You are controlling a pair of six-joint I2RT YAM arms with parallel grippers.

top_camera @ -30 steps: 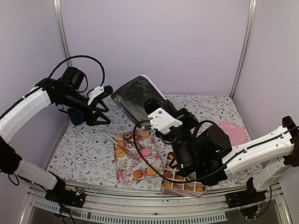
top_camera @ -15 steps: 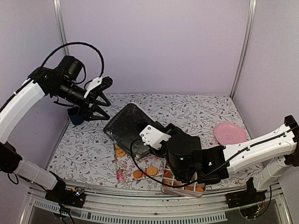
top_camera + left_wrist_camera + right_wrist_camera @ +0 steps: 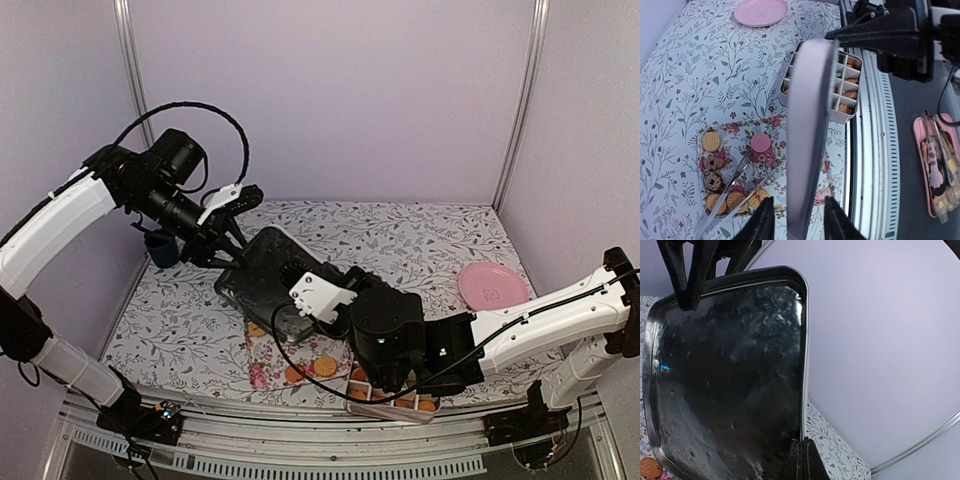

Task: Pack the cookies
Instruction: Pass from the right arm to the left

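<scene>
Dark-faced metal lid (image 3: 265, 275): item 1, held tilted above the table, centre-left of the top view. The right gripper (image 3: 801, 456) is fully closed on 1 rim, at the bottom edge of the right wrist view. The left gripper (image 3: 796, 200) straddles the opposite rim with 1 finger on each side and its jaws partway apart. I cannot tell whether they pinch it yet.

Item 2, cookies (image 3: 712, 141): about 7 lie loose on the floral tray (image 3: 777, 157), lower left of the left wrist view. Of these, 1 is pink, 1 or 2 are dark and the rest orange-tan, with tongs (image 3: 735, 180) lying beside them. More fill the divided white box (image 3: 840, 117), upper centre of that view, just beside the tray.

Item 3, pink plate (image 3: 761, 11): top of that view, well apart from the box.

Step, as I judge it: a right-to-left handover, with the lid shared between 2 arms. The next move calls for a firm left pinch. After that the lid needs levelling and setting down. The loose cookies are not yet packed.
</scene>
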